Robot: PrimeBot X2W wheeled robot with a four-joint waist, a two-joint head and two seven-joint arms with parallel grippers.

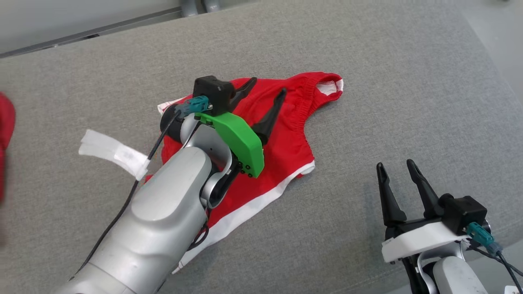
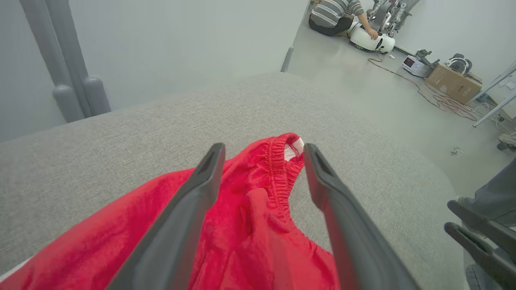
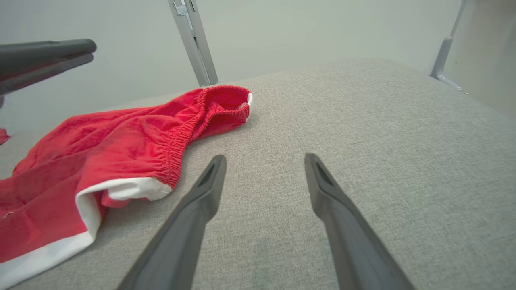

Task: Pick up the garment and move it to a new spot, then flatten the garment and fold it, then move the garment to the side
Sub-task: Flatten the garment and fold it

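Above the red garment (image 1: 286,147), the left gripper (image 1: 268,85) (jaws wide apart).

Left tool (image 1: 267,86) spread over red garment (image 1: 288,143), perhaps touching, right tool (image 1: 395,164) parted nearby

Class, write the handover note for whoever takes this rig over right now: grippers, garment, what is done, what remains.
Left gripper: open, empty, poised over the garment.
Right gripper: open, empty, over the bare grey cushion to the garment's right.
Garment: red with white trim, rumpled on the cushion, waistband bunched, unfolded.
Done: no step shows as finished; whether it was already moved cannot be told.
Left: flatten, fold, move aside.
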